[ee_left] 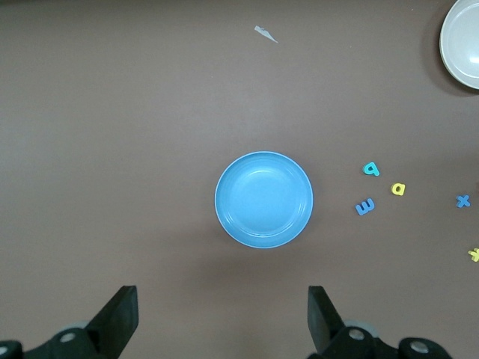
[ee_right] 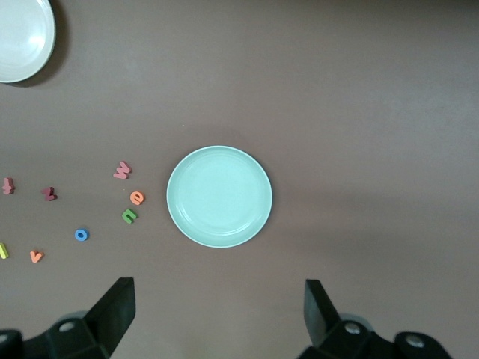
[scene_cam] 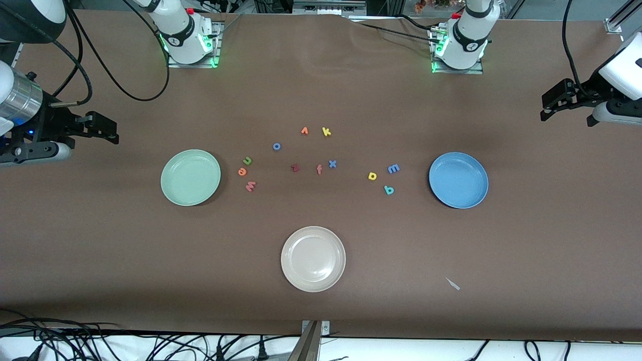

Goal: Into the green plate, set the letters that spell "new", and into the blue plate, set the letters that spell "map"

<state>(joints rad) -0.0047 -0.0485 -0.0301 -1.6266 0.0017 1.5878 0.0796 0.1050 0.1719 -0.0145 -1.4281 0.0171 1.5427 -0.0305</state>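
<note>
Here both arms wait high at the table's ends, the left gripper (ee_left: 223, 318) spread over the blue plate (scene_cam: 458, 180), the right gripper (ee_right: 217, 314) spread over the green plate (scene_cam: 190, 177). No letter is plated yet: n (scene_cam: 247, 161), e (scene_cam: 242, 171), w (scene_cam: 251, 186) lie just beside green; m (scene_cam: 393, 168), a (scene_cam: 372, 176), p (scene_cam: 388, 190) near blue. Next, one gripper should descend onto a letter.

Clock: 12 = toward arm bases. Round mid-blue plate (ee_left: 221, 217) sits on brown desk (ee_left: 112, 149). At its 9, near but apart: blue foam m (ee_left: 365, 206), yellow foam a (ee_left: 398, 188), teal foam p (ee_left: 371, 169), none touching. Farther out at 9, blue foam x (ee_left: 463, 200); at 10, yellow foam k (ee_left: 474, 254), cut by frame edge. Round beige plate (ee_left: 460, 45) at 8, partly seen. Small pale scrap (ee_left: 266, 34) at 6. Left gripper (ee_left: 223, 310) up over desk, jaws wide apart, nothing btwn.
</note>
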